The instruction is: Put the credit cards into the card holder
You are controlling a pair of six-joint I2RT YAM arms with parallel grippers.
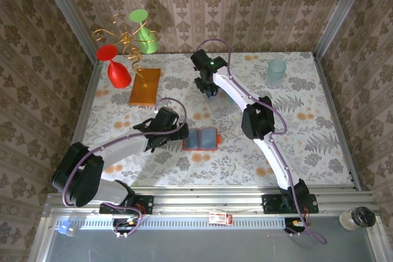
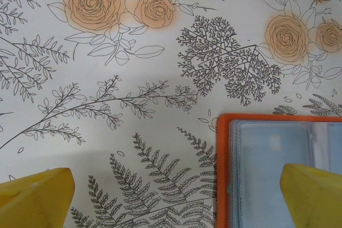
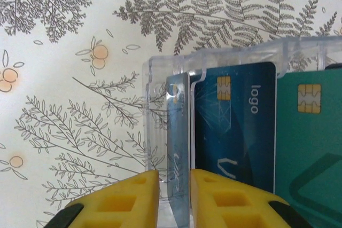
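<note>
The card holder lies open on the floral tablecloth, orange-rimmed with grey-blue pockets. My left gripper is low over its left edge and wide open, one fingertip above the pockets and the other over bare cloth. The credit cards stand in a clear slotted rack: a grey-blue one seen edge-on, a dark blue one and a teal one. My right gripper straddles the grey-blue card. Its jaws are narrowed, with a slight gap left of the card.
A flat orange-brown slab lies at the back left. Beside it a gold wire stand carries a red glass and a green glass. A pale teal cup stands at the back right.
</note>
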